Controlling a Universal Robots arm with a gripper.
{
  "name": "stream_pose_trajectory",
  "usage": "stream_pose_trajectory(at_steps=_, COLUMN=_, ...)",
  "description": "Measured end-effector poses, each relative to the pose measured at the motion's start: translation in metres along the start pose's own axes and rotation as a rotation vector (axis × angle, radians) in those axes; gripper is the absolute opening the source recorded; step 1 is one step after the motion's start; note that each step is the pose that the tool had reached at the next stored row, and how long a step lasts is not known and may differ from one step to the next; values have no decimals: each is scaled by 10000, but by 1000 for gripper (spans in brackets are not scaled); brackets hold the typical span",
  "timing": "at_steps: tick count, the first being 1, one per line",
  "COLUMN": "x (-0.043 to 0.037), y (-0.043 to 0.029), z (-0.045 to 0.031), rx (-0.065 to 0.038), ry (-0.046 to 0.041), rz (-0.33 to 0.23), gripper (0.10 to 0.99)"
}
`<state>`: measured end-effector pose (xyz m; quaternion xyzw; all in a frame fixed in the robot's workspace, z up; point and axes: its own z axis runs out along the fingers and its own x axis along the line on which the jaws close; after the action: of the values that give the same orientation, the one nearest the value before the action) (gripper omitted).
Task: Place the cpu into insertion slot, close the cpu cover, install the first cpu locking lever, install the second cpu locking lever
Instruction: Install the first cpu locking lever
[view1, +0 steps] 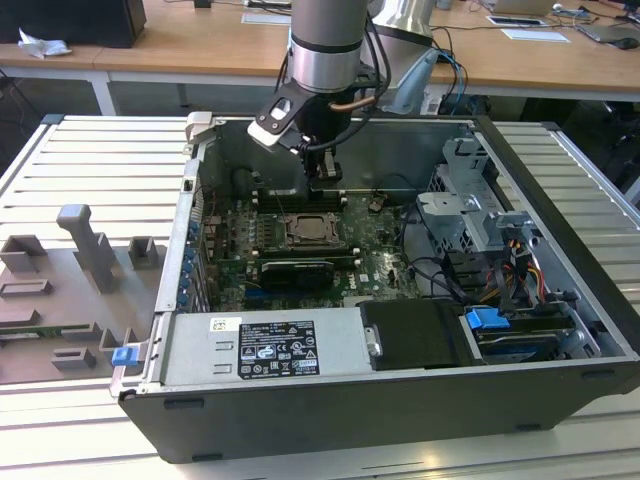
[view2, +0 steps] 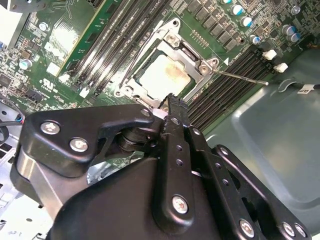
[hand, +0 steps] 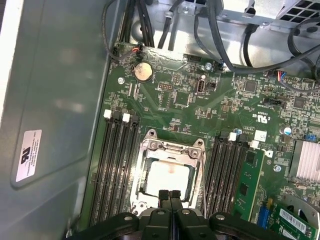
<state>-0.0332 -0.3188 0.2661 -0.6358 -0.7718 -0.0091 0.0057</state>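
The claw (hand: 170, 194) was seen with its two fingertips pressed together and nothing held between them, poised at the rim of the processor socket. This was inside the open computer case (view1: 400, 415), which was stood on the slatted metal desk (view1: 90, 160). The cpu (hand: 169, 176) was found seated in the socket — its pale metal top was shown through the square window of the cpu cover (hand: 172, 146), which was laid flat over it. In the second wrist view, a thin locking lever (view2: 240, 76) was seen jutting out from the socket's corner, across the memory slots (view2: 225, 89) and clear of the frame. Whether the fingertips were touching the cover could not be told.
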Motion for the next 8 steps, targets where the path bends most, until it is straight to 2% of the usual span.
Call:
stream_pose_trajectory(at_steps=2, x=0, y=0, z=0, rx=2, ry=0, rz=-64, gripper=106)
stream_pose_trajectory(at_steps=8, x=0, y=0, z=0, rx=23, ry=8, rz=-1144, gripper=106)
